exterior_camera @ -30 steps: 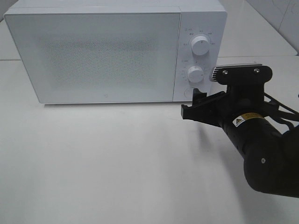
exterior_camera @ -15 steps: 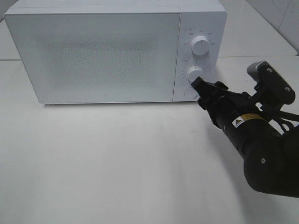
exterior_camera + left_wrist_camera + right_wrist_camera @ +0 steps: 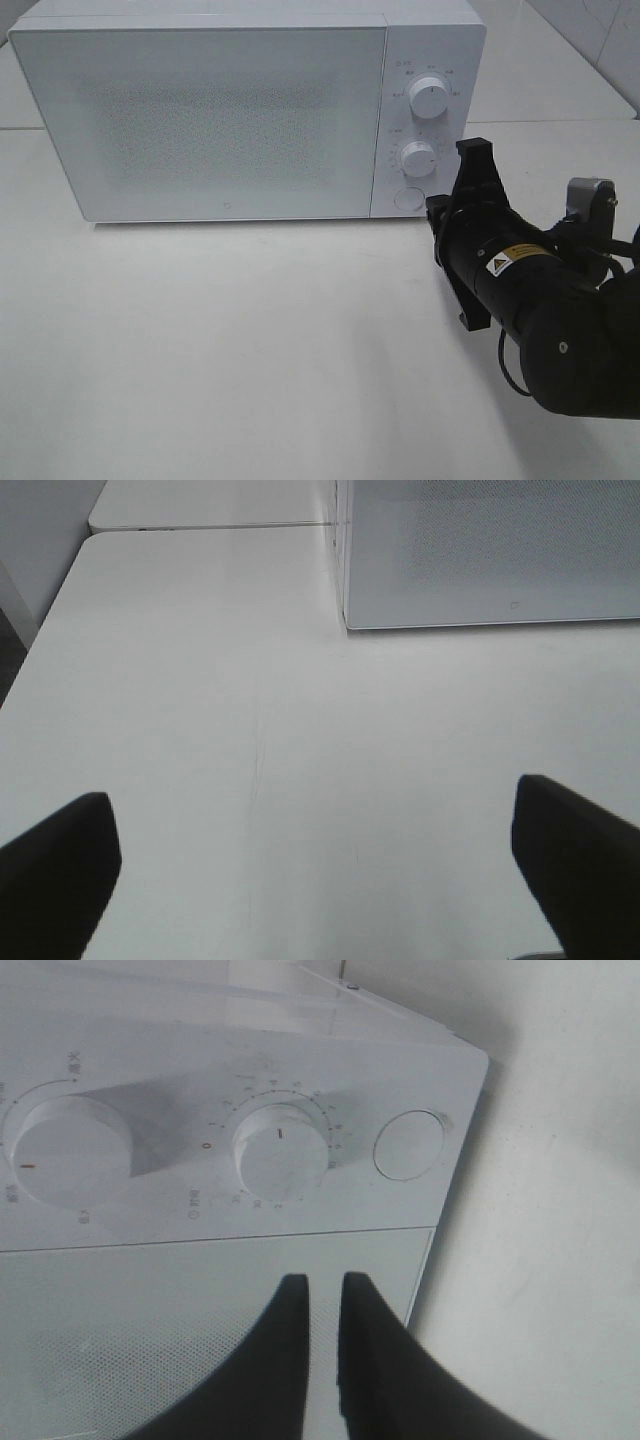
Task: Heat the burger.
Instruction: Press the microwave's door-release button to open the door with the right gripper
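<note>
The burger is out of view. The white microwave [image 3: 200,110] stands at the back of the table with its door closed, and the speckled window shows nothing inside. My right gripper [image 3: 436,210] hovers just in front of the control panel, below the lower dial [image 3: 418,158]. In the right wrist view its fingers [image 3: 323,1285] stand almost together, holding nothing and pointing at the lower dial [image 3: 280,1150]. My left gripper [image 3: 310,800] is open above bare table, to the left of the microwave's front corner [image 3: 350,620].
The panel carries an upper dial [image 3: 430,97] and a round door button [image 3: 406,198] under the lower dial. The white table [image 3: 250,340] stretches out in front of the microwave. A seam [image 3: 210,525] splits the table behind it.
My right gripper has drawn back from the lower dial, rolled its wrist and closed its fingers. The left gripper has not moved.
</note>
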